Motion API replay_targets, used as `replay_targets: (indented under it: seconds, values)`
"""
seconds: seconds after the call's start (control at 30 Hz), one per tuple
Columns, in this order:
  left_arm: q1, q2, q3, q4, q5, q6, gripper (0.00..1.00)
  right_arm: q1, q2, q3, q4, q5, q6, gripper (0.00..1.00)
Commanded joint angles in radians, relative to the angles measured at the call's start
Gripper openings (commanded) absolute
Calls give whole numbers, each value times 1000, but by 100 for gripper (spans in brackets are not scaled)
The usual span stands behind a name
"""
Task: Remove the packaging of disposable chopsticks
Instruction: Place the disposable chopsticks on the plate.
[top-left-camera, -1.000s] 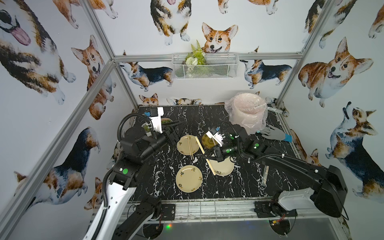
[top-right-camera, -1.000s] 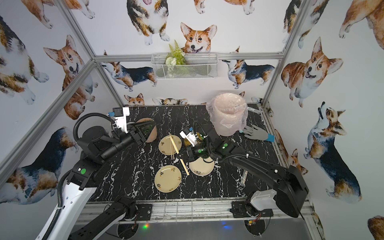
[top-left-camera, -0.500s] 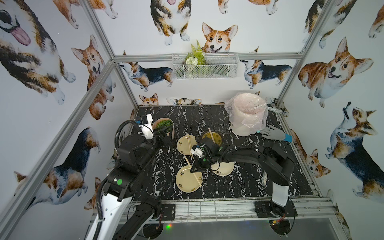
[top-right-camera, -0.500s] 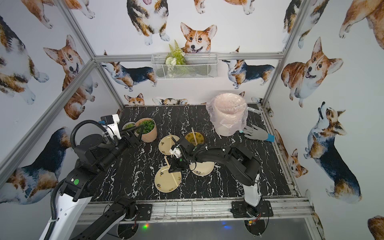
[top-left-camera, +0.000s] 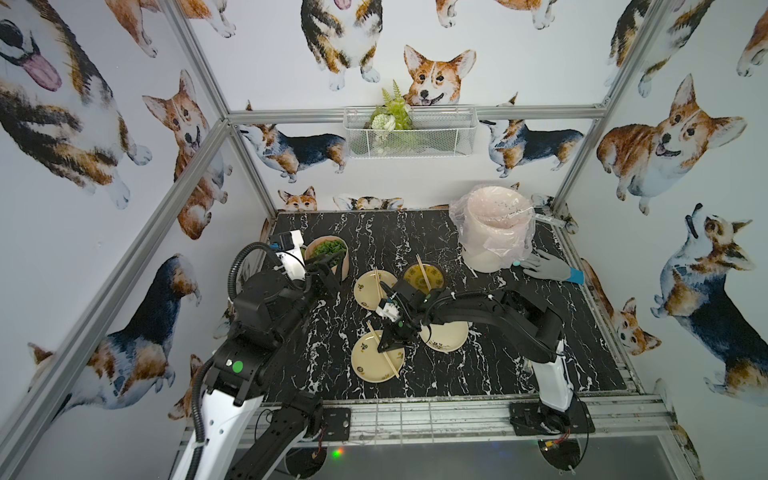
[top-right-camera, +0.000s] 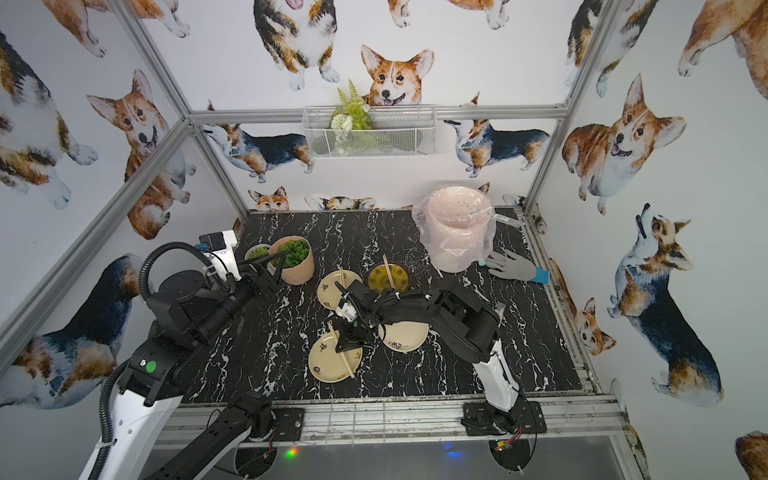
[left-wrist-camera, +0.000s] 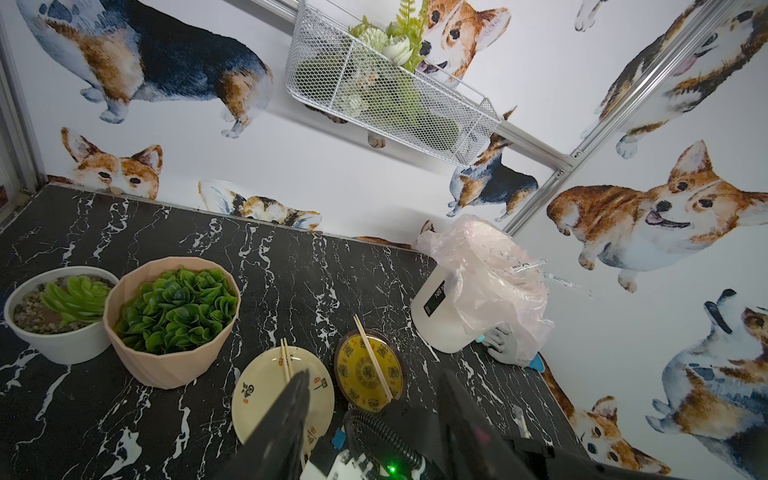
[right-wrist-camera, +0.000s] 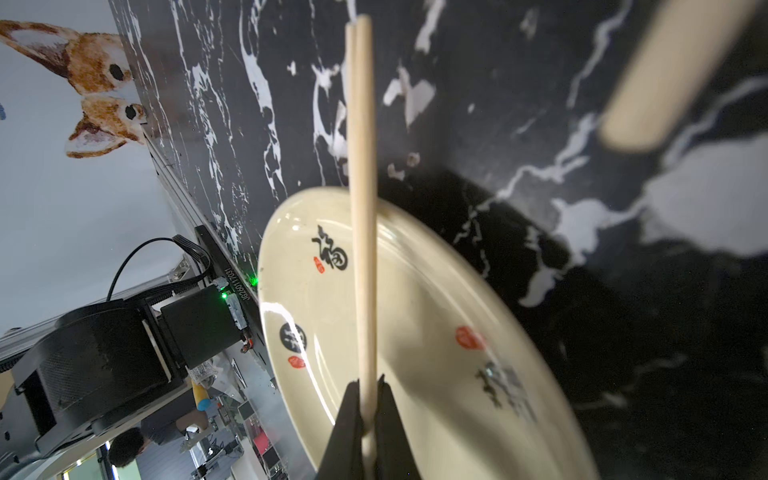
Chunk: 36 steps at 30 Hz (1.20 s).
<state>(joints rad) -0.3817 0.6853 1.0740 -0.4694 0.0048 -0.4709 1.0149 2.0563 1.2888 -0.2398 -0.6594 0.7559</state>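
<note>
Well, on the big black counter (top-left-camera: 415, 232), the white bin (top-left-camera: 484, 257) stands at the back. 1 clear sleeve (left-wrist-camera: 525, 265) lies across its top, so that wrapper looks thrown away. My right pincer (right-wrist-camera: 367, 384) is closed on 1 bare pair of chopsticks (right-wrist-camera: 365, 208). It holds them low over the near plate (top-left-camera: 365, 361), I think to lay them down there. My left pincer (left-wrist-camera: 376, 382) is open and holds nothing. It hangs by the pink pot (left-wrist-camera: 170, 365), out of the way.
</note>
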Motion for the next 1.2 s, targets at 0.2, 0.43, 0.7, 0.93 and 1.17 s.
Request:
replay_targets:
  seconds: [0.2, 0.43, 0.7, 0.93, 1.17]
  values:
    - [1, 2, -6, 3, 3, 6, 52, 6, 7, -2, -61, 1, -17, 2]
    - [1, 5, -5, 6, 9, 7, 52, 8, -3, 0, -72, 4, -26, 8]
    - [0, 1, -8, 8, 11, 3, 52, 12, -17, 6, -91, 17, -36, 15]
    - [1, 6, -5, 15, 19, 2, 52, 14, -32, 12, -101, 26, -38, 21]
    - [1, 8, -4, 18, 21, 3, 52, 16, -46, 23, -121, 41, -46, 27]
